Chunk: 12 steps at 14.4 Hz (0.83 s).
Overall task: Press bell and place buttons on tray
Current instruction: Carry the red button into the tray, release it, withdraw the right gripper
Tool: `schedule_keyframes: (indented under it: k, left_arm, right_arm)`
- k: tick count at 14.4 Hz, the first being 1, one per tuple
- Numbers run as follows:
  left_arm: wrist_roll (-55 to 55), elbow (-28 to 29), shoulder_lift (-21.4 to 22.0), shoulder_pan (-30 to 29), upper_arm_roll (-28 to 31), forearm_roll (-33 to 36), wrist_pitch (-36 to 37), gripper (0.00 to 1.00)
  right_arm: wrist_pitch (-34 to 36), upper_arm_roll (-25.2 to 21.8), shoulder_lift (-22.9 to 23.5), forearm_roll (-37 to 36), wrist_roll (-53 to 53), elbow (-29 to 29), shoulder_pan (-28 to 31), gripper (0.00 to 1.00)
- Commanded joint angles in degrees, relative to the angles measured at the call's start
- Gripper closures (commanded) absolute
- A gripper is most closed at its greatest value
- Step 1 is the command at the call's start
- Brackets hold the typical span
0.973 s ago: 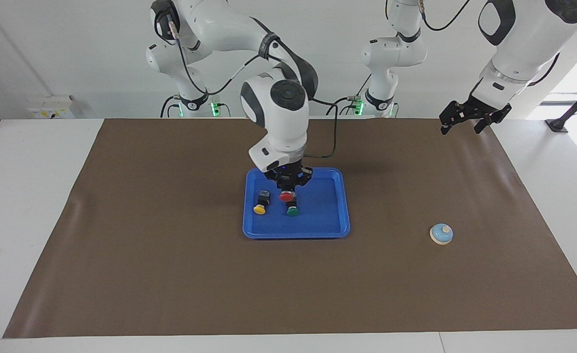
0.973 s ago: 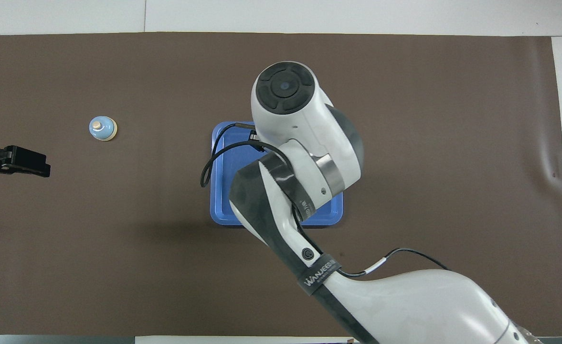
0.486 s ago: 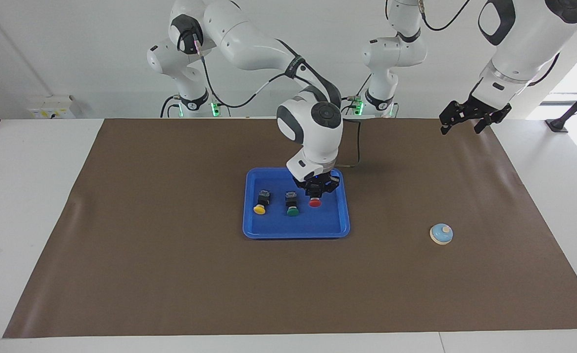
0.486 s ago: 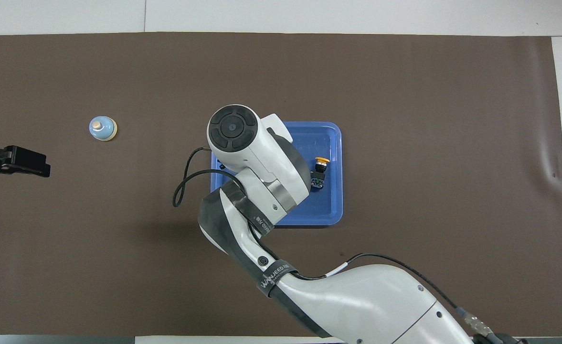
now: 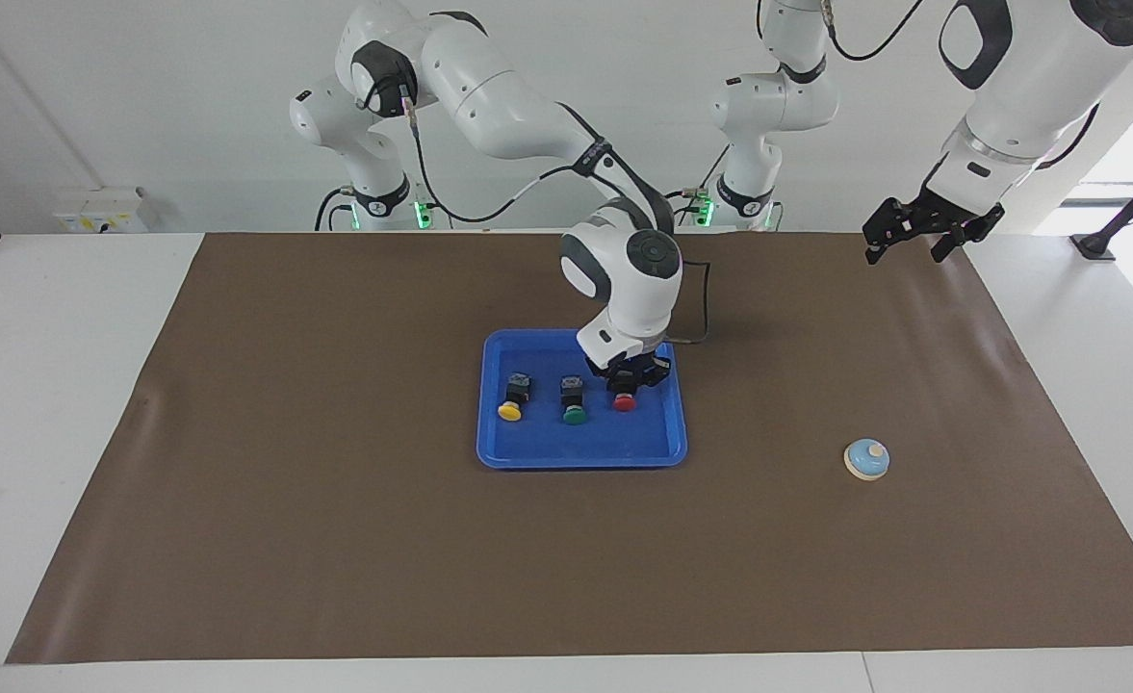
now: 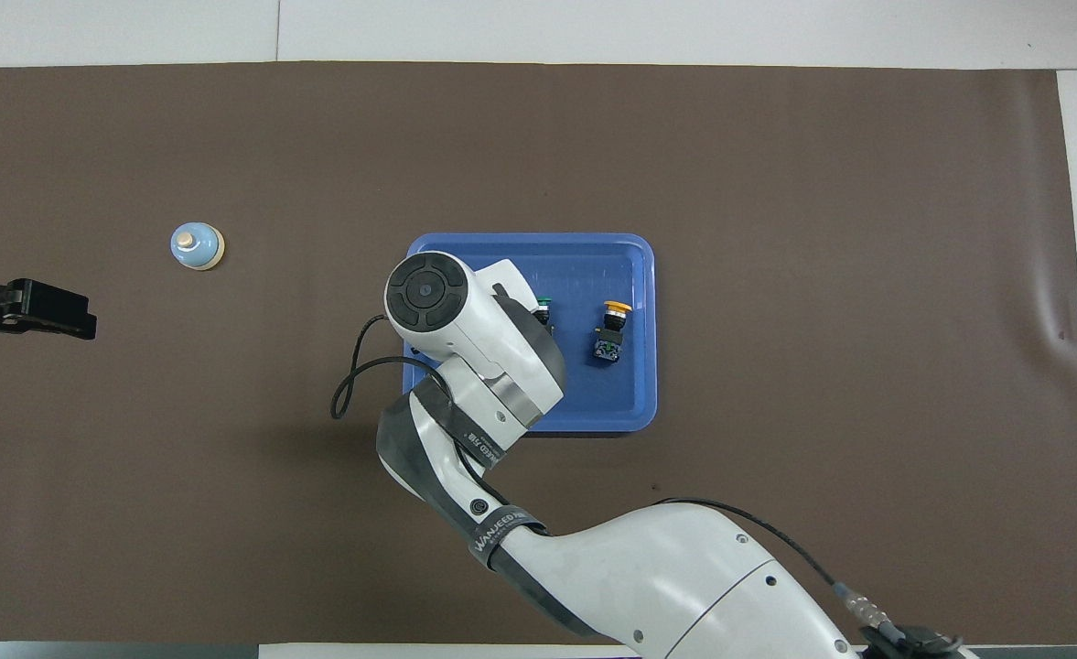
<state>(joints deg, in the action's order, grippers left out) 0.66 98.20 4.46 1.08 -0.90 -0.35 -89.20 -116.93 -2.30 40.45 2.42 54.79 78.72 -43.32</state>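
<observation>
The blue tray [image 5: 580, 460] [image 6: 634, 247] lies mid-table. On it sit the yellow button [image 5: 511, 397] [image 6: 611, 325] and the green button [image 5: 574, 400] [image 6: 543, 302], caps pointing away from the robots. My right gripper [image 5: 627, 380] is shut on the red button [image 5: 624, 399], low in the tray beside the green one; I cannot tell if it touches the floor. In the overhead view the right arm hides the red one and part of the green one. The light blue bell [image 5: 866, 459] [image 6: 197, 247] stands toward the left arm's end. My left gripper [image 5: 905, 252] [image 6: 80, 318] waits open, raised over the mat's edge.
A brown mat [image 5: 335, 539] covers the table, with white tabletop around it. The right arm's cable [image 6: 355, 366] loops out past the tray's edge at the left arm's end. A dark clamp stand [image 5: 1105, 241] sits off the mat near the left arm.
My right gripper has carried the red button across the tray toward the left arm's end and lowered it beside the green one. The left arm and the bell have not moved.
</observation>
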Motion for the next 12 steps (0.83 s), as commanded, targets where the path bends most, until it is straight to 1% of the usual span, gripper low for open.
schedule_keyframes:
  k: [1, 2, 3, 5, 7, 9, 12]
  left_arm:
    - [-0.4, -0.3, 0.5, -0.1, 0.1, -0.4, 0.8, 0.0]
    - [-0.4, -0.3, 0.5, -0.1, 0.1, -0.4, 0.8, 0.0]
    - [-0.4, -0.3, 0.5, -0.1, 0.1, -0.4, 0.8, 0.0]
    - [-0.4, -0.3, 0.5, -0.1, 0.1, -0.4, 0.8, 0.0]
    - [-0.4, -0.3, 0.5, -0.1, 0.1, -0.4, 0.8, 0.0]
    - [-0.6, -0.3, 0.5, 0.0, 0.1, -0.4, 1.0, 0.0]
    - [-0.7, -0.3, 0.5, 0.2, 0.0, -0.4, 0.8, 0.0]
  right_arm:
    - [-0.1, -0.1, -0.5, 0.0, 2.5, 0.3, 0.2, 0.0]
    - [0.7, -0.3, -1.2, 0.1, 2.7, 0.3, 0.5, 0.0]
    - [3.1, -0.4, -2.6, 0.1, 2.7, -0.1, 1.5, 0.0]
    - [6.6, -0.4, -6.0, 0.2, 2.6, -0.2, 4.6, 0.0]
    - [8.5, -0.6, -9.9, 0.2, 2.3, -0.3, 8.6, 0.0]
    - [9.3, -0.5, -14.2, -0.1, 0.4, -0.3, 14.4, 0.0]
    - [16.2, -0.5, -19.8, 0.0, -15.4, -0.3, 22.9, 0.0]
